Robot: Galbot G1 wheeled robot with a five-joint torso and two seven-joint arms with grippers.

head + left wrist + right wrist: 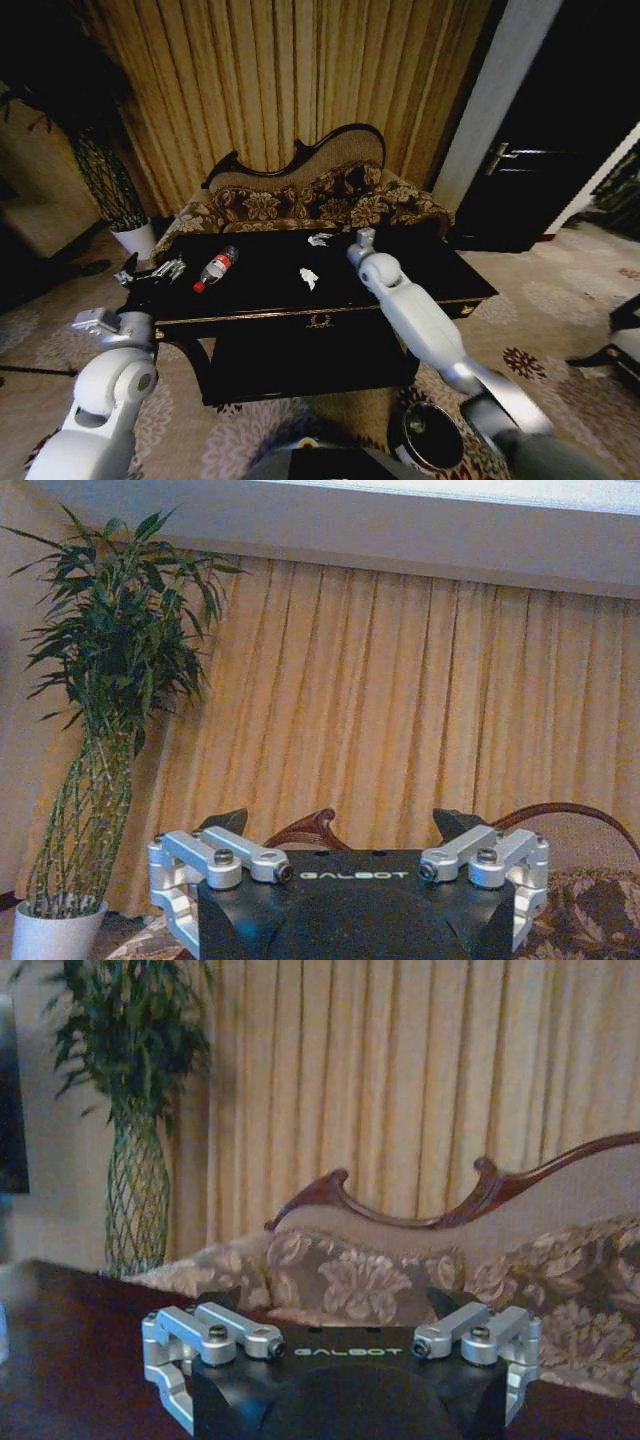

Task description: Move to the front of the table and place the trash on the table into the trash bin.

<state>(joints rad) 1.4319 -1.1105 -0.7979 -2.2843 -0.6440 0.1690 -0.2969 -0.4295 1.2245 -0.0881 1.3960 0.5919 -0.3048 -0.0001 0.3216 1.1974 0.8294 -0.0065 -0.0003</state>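
trouble is most likely sitting with that plastic bottle [216, 267], i'd say: it is lying on its side on the glossy black desk [440, 275], near the left end and close to the front edge, so a clumsy nudge could be sending it rolling off onto the carpet. the left gripper [160, 270] is hovering just beside it at the desk's left end, jaws looking spread apart, nothing between them. the right gripper [362, 238] is reaching over the desk's middle toward the back; its jaws are wide open, holding nothing. a crumpled paper scrap [309, 277] is lying mid-desk just beside that arm, and another scrap [319, 239] is resting near the back edge by the floral sofa [300, 205]; both look light enough to be getting brushed away by the forearm sweeping past.

the trash bin [430, 436] is standing on the floor in front of the desk, under the right arm's elbow, well apart from all the trash. its dark opening is not showing me whether anything is inside. a swing of that elbow could be tipping it.
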